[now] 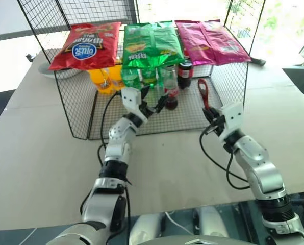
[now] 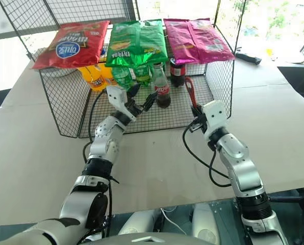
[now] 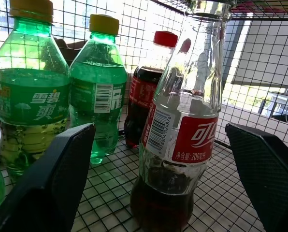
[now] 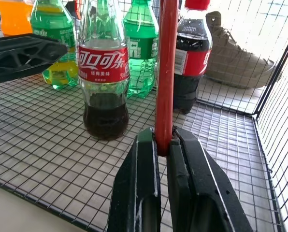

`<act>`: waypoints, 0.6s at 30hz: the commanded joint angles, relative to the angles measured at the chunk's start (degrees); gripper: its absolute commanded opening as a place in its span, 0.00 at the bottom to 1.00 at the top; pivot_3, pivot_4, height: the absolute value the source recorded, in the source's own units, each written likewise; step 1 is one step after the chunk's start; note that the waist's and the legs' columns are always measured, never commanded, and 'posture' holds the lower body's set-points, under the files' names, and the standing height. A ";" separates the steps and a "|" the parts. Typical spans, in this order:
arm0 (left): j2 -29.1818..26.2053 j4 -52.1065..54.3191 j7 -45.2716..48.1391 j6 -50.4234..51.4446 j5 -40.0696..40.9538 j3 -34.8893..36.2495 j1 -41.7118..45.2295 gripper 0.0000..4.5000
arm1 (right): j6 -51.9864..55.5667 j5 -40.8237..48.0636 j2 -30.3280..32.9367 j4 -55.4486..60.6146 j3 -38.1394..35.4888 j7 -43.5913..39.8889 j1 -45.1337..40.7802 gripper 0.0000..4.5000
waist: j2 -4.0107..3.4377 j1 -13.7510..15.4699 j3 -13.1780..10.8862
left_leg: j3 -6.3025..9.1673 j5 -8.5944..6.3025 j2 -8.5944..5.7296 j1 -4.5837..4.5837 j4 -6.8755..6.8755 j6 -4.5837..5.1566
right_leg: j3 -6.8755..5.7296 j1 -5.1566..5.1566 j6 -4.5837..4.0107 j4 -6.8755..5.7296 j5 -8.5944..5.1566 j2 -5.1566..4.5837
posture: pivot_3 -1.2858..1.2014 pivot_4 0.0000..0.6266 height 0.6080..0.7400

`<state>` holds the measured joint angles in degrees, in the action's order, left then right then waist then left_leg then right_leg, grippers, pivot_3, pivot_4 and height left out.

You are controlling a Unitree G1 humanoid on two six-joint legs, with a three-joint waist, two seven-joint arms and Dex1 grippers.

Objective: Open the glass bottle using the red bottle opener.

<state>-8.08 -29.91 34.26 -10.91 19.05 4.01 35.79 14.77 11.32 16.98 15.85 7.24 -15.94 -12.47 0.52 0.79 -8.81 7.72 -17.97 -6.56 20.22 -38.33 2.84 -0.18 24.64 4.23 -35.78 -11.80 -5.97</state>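
Right wrist view shows my right hand (image 4: 164,145) pinching the handle end of the red bottle opener (image 4: 166,72), which stands upright from the fingers, so fetching the tool looks done. The glass bottle (image 4: 103,72) stands upright on the floor of the wire rack (image 1: 75,109), in front of the green soda bottles (image 3: 62,92) and beside the dark plastic cola bottle (image 4: 191,53). My left hand (image 1: 152,106) is spread wide, a finger either side of the bottle, not yet touching it. Left, I judge: steady the bottle, hook the ring on its top, lever. Whether the cap is on I cannot tell.
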 commanded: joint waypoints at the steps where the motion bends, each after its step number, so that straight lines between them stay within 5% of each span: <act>1: 0.54 -4.87 1.27 -5.14 -1.83 0.23 3.54 0.99 | -0.96 -1.14 -1.20 3.71 0.30 0.11 0.37 0.00 | 0.00 -0.03 0.00 | -0.01 0.00 0.00 0.01 -0.02 0.00 | 0.00 0.00 0.00 -0.02 0.00 0.00 | 0.52 0.24 1.00; 18: 3.18 -36.39 0.04 -16.46 -8.16 1.59 22.63 0.99 | -0.74 -4.20 -2.98 5.84 -0.65 0.45 1.75 0.00 | 0.02 -0.26 0.01 | 0.04 0.01 -0.05 0.29 -0.18 0.02 | -0.04 0.21 0.08 -0.06 0.05 0.01 | 0.52 0.24 1.00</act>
<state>-5.13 -65.38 34.85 -25.68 11.43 4.66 56.47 14.78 7.16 14.20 18.38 7.77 -15.76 -10.64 0.54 0.54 -8.80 7.76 -17.96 -6.61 20.52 -38.52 2.85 -0.22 24.85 4.31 -35.85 -11.75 -5.96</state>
